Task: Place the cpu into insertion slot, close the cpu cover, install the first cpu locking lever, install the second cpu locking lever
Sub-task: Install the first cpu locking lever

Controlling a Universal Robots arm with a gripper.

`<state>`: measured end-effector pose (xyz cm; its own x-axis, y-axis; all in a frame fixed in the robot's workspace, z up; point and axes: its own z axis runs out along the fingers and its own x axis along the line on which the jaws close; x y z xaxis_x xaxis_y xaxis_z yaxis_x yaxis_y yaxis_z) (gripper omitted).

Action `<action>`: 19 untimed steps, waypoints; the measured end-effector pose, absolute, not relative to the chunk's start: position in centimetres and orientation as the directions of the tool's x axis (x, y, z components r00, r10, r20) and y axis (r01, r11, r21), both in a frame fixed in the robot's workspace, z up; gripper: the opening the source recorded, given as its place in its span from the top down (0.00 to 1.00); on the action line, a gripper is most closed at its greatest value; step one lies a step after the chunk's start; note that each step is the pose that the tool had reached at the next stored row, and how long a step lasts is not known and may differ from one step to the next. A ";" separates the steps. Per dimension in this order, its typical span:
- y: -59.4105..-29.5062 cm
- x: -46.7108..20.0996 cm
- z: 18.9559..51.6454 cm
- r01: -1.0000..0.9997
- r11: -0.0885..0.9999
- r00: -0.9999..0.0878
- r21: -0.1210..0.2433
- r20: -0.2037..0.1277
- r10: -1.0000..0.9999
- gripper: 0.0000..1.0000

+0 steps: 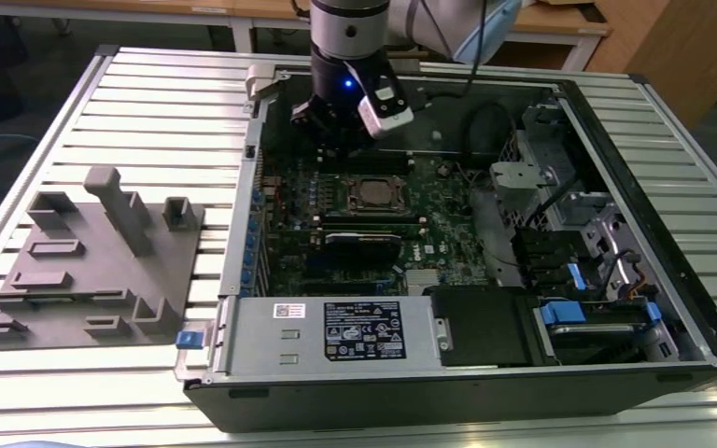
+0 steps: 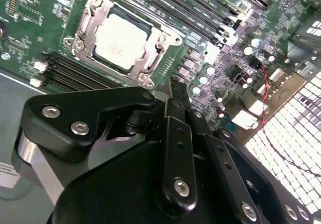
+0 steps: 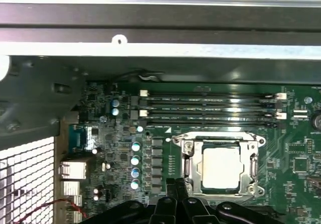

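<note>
The cpu (image 3: 222, 166), a square silver chip, lies flat in the socket on the green motherboard (image 3: 120, 184). The cpu cover (image 3: 189, 166), a silver metal frame, is down over the chip's edges, and the insertion slot is hidden beneath both. The second wrist view shows the same cpu (image 2: 122, 39) and cover (image 2: 93, 19). My gripper (image 3: 175, 186) hangs above the board a short way from the socket, fingers together with nothing between them. In the exterior view the gripper (image 1: 330, 140) is over the far end of the board, beyond the socket (image 1: 372, 194).
The open computer case (image 1: 458, 373) lies on a slatted table (image 1: 147, 93). Long black memory slots (image 3: 210, 108) run beside the socket. A power supply (image 1: 333, 331) and drive bays (image 1: 583, 280) fill the near and right sides. A grey fixture block (image 1: 91, 261) stands at the exterior view's left.
</note>
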<state>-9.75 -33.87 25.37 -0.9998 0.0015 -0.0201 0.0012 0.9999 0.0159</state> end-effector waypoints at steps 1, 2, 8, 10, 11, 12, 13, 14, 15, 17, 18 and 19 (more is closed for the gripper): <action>-33.9 -9.9 25.4 0.001 1.000 -1.000 0.016 -0.020 0.002 0.89; -33.9 -10.0 25.4 0.001 1.000 -1.000 0.016 -0.020 0.002 0.89; -33.9 -10.5 25.4 0.001 1.000 -1.000 0.016 -0.020 0.001 0.89; -33.9 -10.5 25.4 0.001 1.000 -1.000 0.016 -0.020 0.001 0.89; -33.9 -10.5 25.4 0.001 1.000 -1.000 0.016 -0.020 0.001 0.89; -33.9 -10.5 25.4 0.001 1.000 -1.000 0.016 -0.020 0.001 0.89; -33.9 -10.5 25.4 0.001 1.000 -1.000 0.016 -0.020 0.001 0.89; -33.9 -10.5 25.4 0.001 1.000 -1.000 0.016 -0.020 0.001 0.89; -33.9 -10.5 25.4 0.001 1.000 -1.000 0.016 -0.020 0.001 0.89; -33.8 -10.6 25.4 0.001 1.000 -1.000 0.017 -0.020 0.002 0.89; -33.8 -10.6 25.4 0.001 1.000 -1.000 0.017 -0.020 0.002 0.89; -33.7 -10.6 25.4 0.001 1.000 -1.000 0.018 -0.020 0.002 0.89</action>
<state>-10.61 -33.74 25.36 -0.9998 0.0016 -0.0201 0.0012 0.9998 0.0178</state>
